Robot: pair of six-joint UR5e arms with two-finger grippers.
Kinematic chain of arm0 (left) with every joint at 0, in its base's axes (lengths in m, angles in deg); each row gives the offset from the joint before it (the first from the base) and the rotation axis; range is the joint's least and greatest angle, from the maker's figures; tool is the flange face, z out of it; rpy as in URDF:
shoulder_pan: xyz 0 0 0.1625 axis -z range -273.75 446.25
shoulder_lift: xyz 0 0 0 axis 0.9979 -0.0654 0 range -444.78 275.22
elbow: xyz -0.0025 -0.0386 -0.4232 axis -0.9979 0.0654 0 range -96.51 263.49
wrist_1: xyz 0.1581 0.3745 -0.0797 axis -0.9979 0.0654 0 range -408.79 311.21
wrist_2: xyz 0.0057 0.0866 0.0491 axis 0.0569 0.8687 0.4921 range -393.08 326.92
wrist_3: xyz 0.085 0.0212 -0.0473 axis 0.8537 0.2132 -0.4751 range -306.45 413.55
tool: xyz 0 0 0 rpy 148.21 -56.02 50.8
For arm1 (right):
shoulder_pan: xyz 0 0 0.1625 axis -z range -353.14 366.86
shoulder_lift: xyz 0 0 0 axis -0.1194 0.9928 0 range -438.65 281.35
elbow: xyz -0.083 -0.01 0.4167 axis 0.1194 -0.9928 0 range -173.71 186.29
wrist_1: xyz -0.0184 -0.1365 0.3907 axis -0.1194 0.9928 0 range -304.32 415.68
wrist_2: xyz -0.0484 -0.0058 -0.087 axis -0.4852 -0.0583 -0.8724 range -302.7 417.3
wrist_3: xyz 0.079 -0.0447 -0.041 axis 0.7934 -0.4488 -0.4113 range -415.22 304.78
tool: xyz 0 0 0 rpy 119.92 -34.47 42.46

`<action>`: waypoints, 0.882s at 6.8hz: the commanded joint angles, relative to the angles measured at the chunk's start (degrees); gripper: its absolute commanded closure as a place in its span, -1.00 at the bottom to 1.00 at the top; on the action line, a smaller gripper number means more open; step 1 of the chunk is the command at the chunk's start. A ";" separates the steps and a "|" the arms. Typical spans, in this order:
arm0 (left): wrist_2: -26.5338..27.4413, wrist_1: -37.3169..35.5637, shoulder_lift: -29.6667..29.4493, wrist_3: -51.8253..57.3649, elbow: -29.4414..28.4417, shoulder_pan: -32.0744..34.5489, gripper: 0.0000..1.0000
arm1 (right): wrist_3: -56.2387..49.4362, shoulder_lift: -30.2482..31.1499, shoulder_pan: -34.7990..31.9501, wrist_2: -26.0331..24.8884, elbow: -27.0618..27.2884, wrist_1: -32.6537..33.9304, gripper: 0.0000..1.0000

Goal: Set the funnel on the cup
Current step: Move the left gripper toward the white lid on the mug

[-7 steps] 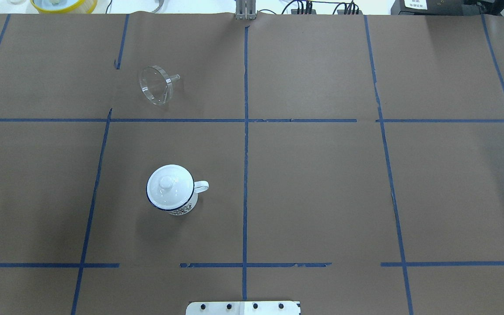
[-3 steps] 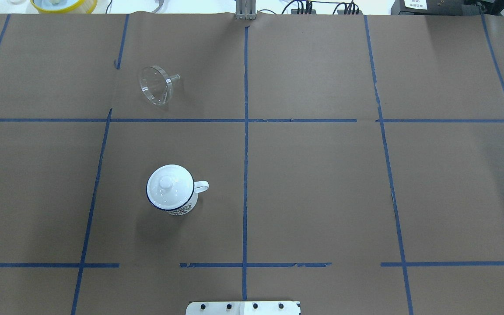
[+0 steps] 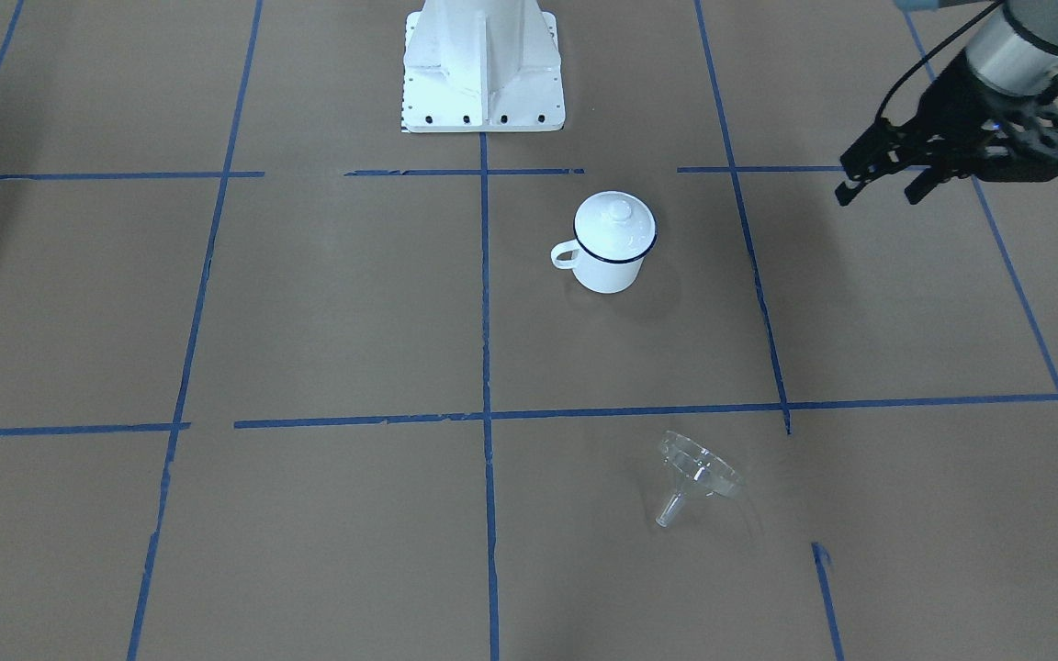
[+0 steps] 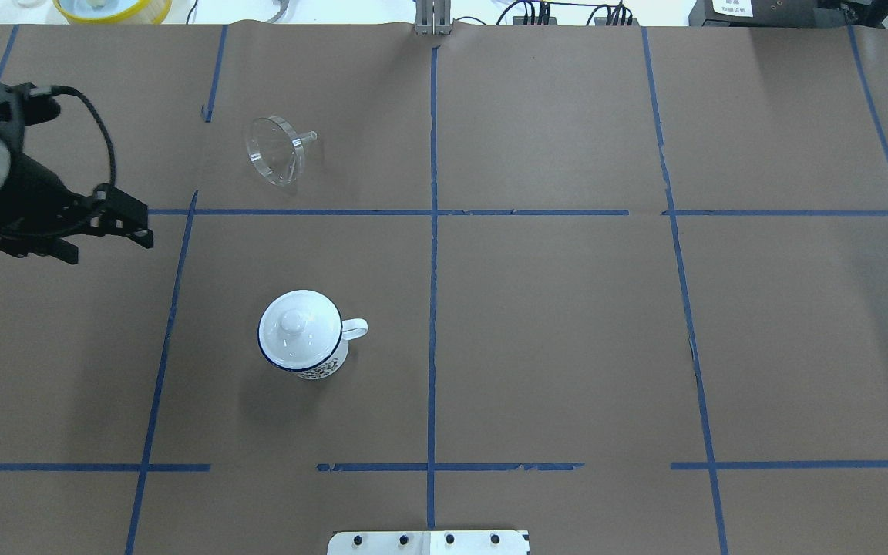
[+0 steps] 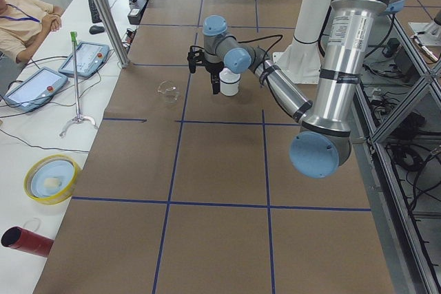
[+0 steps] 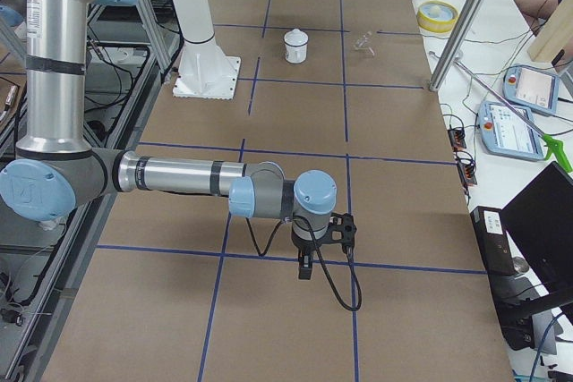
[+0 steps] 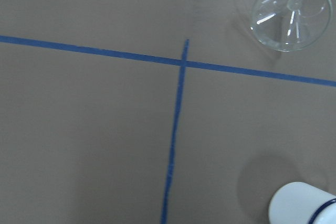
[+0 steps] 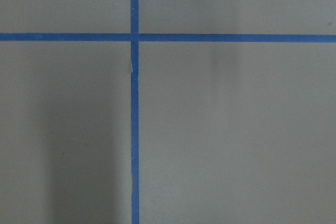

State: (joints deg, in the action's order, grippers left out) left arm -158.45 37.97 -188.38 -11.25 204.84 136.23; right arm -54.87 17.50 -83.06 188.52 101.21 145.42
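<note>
The clear funnel [image 4: 278, 150] lies on its side on the brown paper at the far left; it also shows in the front view [image 3: 699, 468] and the left wrist view [image 7: 291, 14]. The white cup [image 4: 319, 364] with a blue rim stands nearer the robot, with a white domed lid [image 4: 297, 327] on it; it also shows in the front view [image 3: 610, 264]. My left gripper [image 4: 111, 247] is open and empty above the table, left of both; it also shows in the front view [image 3: 878, 196]. My right gripper [image 6: 304, 266] shows only in the right side view, over bare paper; it is open.
The robot's white base plate [image 4: 428, 542] is at the near table edge. A yellow bowl [image 4: 112, 8] and cables lie beyond the far edge. An operator [image 5: 24, 22] and teach pendants [image 5: 86, 56] are by the table's far side. Blue tape lines cross the paper.
My left arm has come in from the left edge and moved right, toward the cup and funnel. The funnel and the cup have not moved.
</note>
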 commanded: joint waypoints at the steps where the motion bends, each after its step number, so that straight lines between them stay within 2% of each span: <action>1: 8.08 -8.42 -11.57 -6.98 -3.29 -9.07 -0.94 | 0.00 0.00 0.00 0.00 0.00 0.00 -1.00; 5: 10.24 -8.36 -16.36 -10.26 -9.71 -15.86 -0.82 | 0.00 0.00 0.00 0.00 0.00 0.00 -1.00; 6: 10.15 -8.36 -17.06 -10.26 -9.81 -15.96 -0.70 | 0.00 0.00 0.00 0.00 -0.09 0.00 -1.00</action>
State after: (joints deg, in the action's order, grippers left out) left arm -148.35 29.60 -204.77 -21.38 195.60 120.93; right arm -54.87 17.50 -83.06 188.52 101.19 145.42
